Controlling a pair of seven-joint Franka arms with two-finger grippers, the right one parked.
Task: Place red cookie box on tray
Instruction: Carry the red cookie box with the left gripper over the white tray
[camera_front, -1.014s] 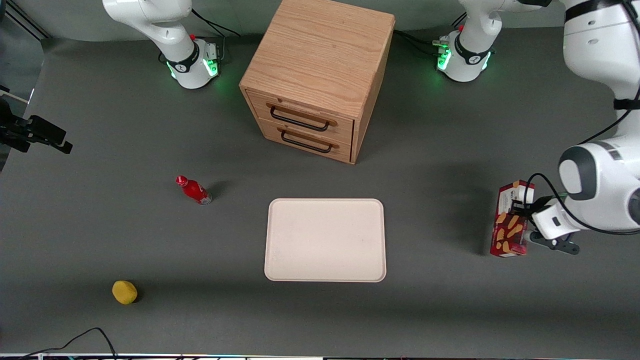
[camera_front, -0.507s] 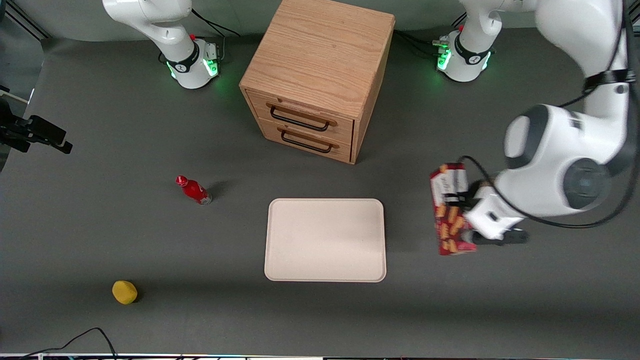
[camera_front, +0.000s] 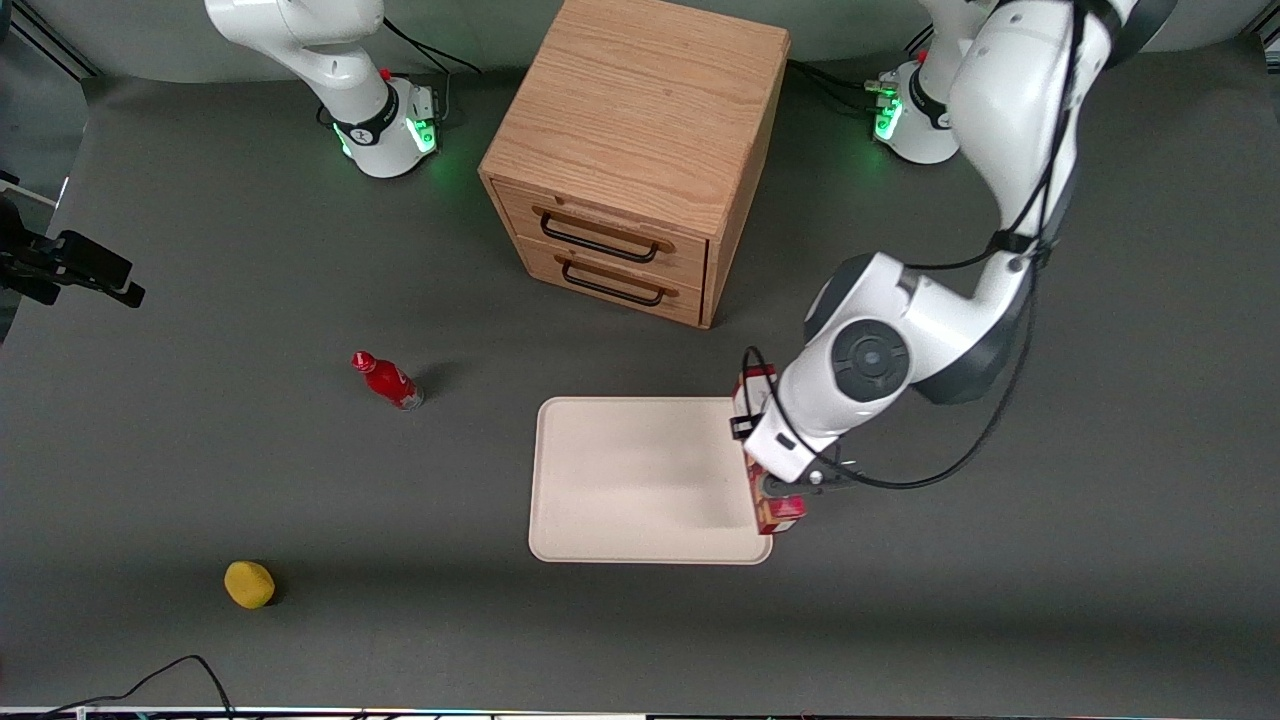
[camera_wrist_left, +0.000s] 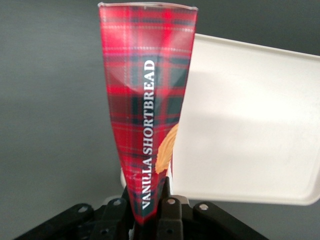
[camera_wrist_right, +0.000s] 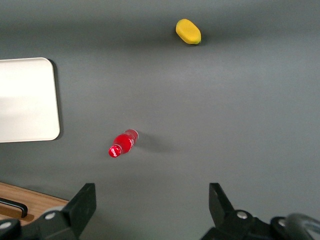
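Nearest the front camera, a yellow object (camera_front: 249, 584) is seen lying toward the parked arm's end of the table, well apart from everything else. Farther in, the tray (camera_front: 640, 480) is shown flat and bare, with open grey table (camera_front: 1050, 580) around its rim. The red cookie box (camera_front: 778, 515) is held above the tray's edge toward the working arm's end, pinched near the middle of its length between the fingers of the gripper (camera_wrist_left: 150, 212), its long side marked VANILLA SHORTBREAD. A small red bottle (camera_front: 388, 381) is found beside the tray, apart from it. Farthest back, a wooden drawer cabinet (camera_front: 633, 150) is placed, with clear table between its front and the tray.
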